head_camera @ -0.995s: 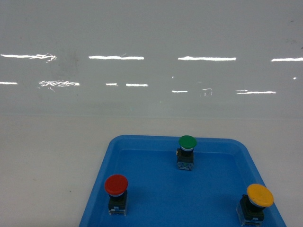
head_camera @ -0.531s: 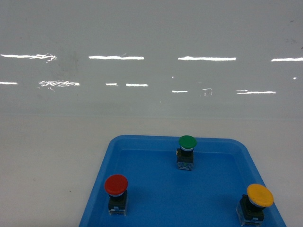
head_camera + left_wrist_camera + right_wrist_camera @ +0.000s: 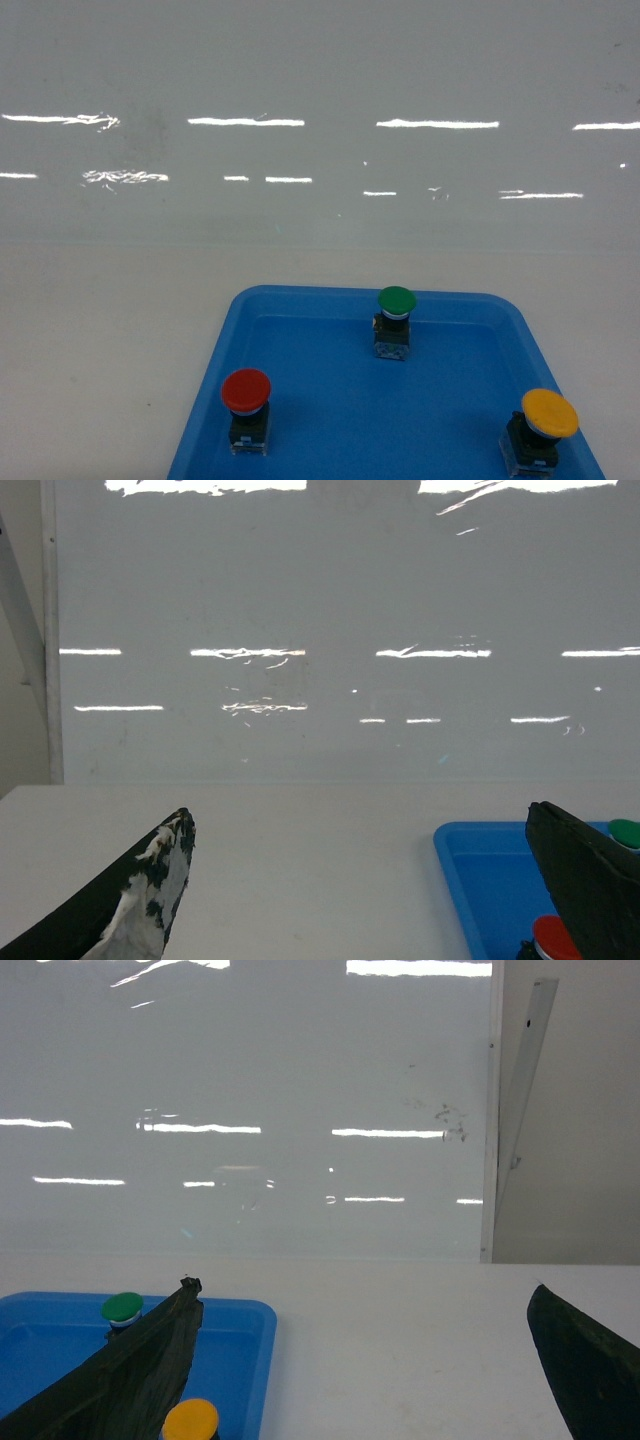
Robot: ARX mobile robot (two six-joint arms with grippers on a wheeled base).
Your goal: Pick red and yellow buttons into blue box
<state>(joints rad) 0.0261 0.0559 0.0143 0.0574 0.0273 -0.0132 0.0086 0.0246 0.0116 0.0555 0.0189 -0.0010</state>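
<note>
The blue box (image 3: 330,400) is a shallow tray on the white table at the bottom of the head view. The red button (image 3: 245,390) stands upright at its front left and the yellow button (image 3: 549,413) at its front right. Neither gripper shows in the head view. In the left wrist view my left gripper (image 3: 357,810) is open over bare table left of the box (image 3: 480,880), with the red button (image 3: 555,935) partly behind its right finger. My right gripper (image 3: 362,1285) is open over bare table right of the box (image 3: 240,1360), beside the yellow button (image 3: 190,1418).
A green-capped button (image 3: 396,299) stands at the back middle of the box, also seen as the green button (image 3: 122,1306) in the right wrist view. A glossy white wall (image 3: 320,120) rises behind the table. A vertical frame post (image 3: 492,1110) stands at the far right.
</note>
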